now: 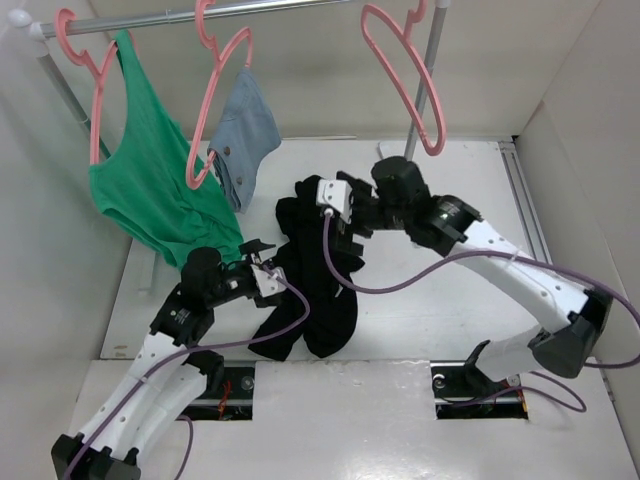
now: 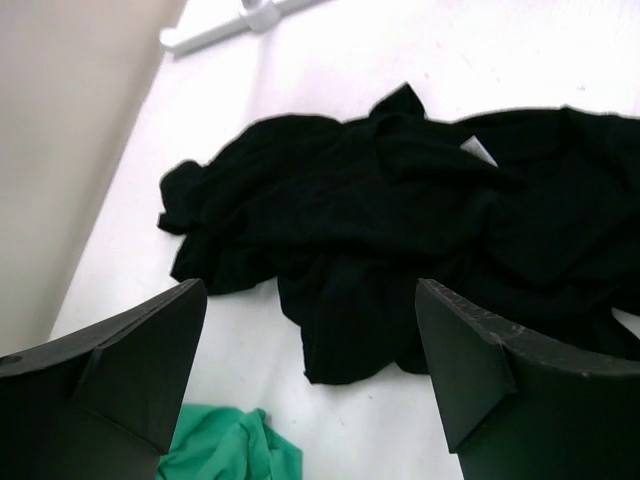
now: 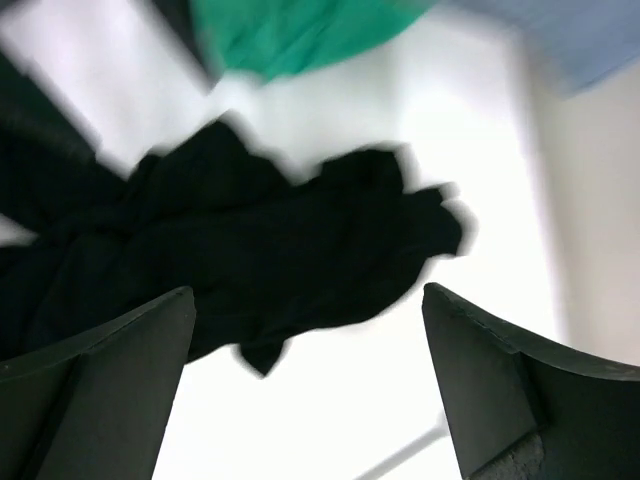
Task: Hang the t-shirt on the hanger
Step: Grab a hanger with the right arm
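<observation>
The t-shirt (image 1: 315, 290) was found crumpled on the counter (image 1: 450, 320), between the two arms. The left gripper (image 2: 310, 292) and the right gripper (image 3: 307, 292) were held released above it, nothing grasped. The hanger (image 1: 405, 85) was hung on the rail (image 1: 150, 17), up behind the right arm.

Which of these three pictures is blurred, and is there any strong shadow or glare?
Right wrist view: motion blur smears the edges of the t-shirt and the green top. Left wrist view: sharp, but the black cloth shows few folds and the open jaws are dark. Top external view: sharp, evenly lit, only soft shadows, no strong glare.
</observation>
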Controlling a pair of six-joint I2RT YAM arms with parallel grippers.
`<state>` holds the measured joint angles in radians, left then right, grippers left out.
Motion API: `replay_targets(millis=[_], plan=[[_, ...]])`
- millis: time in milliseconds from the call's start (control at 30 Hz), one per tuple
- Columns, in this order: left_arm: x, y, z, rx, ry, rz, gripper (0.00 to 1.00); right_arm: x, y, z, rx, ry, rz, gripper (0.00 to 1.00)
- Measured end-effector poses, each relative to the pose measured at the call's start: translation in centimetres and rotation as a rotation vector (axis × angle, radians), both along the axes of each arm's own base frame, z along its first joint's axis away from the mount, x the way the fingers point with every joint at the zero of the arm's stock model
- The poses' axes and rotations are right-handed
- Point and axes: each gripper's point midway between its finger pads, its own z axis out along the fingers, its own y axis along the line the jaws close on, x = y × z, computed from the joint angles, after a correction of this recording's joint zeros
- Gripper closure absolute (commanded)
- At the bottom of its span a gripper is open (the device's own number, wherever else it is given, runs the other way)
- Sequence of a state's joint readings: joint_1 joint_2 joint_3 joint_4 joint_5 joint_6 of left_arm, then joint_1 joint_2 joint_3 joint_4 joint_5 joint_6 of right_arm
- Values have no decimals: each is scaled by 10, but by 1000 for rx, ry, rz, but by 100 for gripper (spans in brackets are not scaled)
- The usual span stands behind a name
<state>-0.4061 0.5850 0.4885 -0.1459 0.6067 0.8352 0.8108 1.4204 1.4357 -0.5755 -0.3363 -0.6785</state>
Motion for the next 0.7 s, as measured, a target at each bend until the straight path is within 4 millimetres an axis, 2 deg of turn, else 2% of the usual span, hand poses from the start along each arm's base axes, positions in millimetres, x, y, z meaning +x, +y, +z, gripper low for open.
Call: replay_targets(millis=[100, 267, 333, 500, 533, 600, 633, 700], plan=[[0, -4, 10, -36, -23, -9, 15, 1, -1, 63, 95, -111, -22, 0], [4, -8, 23, -88, -42, -3, 17, -15, -7, 169, 292, -283, -7, 0], [7, -10, 21, -93, -23, -1, 19, -24, -15, 207, 389, -357, -10, 0], [18, -15, 11, -76, 55, 5, 20, -39, -56, 300, 624, -520, -96, 0], [20, -16, 10, -72, 70, 9, 20, -38, -66, 321, 658, -550, -120, 6], [26, -18, 9, -66, 91, 13, 20, -26, -85, 360, 702, -604, -199, 13], [27, -19, 10, -66, 96, 13, 20, -19, -99, 387, 746, -648, -256, 14], [30, -20, 12, -66, 98, 15, 20, 1, -123, 419, 788, -693, -368, 14]])
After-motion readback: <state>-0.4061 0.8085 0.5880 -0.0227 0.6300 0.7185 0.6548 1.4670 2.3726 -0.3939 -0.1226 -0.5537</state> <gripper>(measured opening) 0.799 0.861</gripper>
